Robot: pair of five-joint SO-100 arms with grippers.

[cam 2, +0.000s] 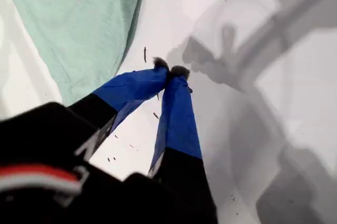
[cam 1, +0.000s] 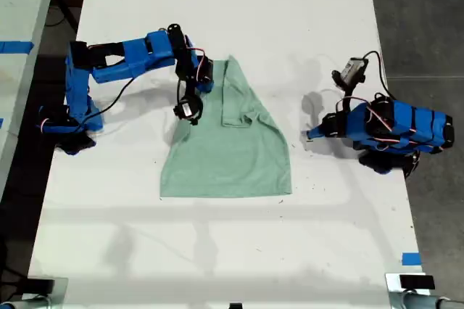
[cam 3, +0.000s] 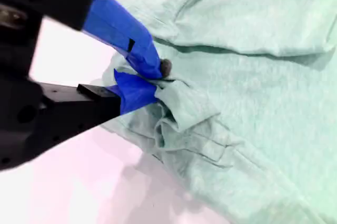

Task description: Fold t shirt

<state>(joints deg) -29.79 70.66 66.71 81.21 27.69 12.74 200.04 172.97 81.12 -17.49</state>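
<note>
Pale mint-green cloth t shirt [cam 1: 228, 149] partly folded; second pincer [cam 3: 152, 79] pinches bunched edge; first pincer [cam 2: 171, 71] closed, empty, over white tabletop [cam 1: 217, 251].

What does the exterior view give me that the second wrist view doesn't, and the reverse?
Only the exterior view: the whole t shirt partly folded on the white table, plus my first gripper, shut and empty, off the shirt toward the exterior view's right. Only the second wrist view: my second gripper shut on a bunched fold of cloth. Both: mint fabric and the second gripper at the shirt's edge.
</note>
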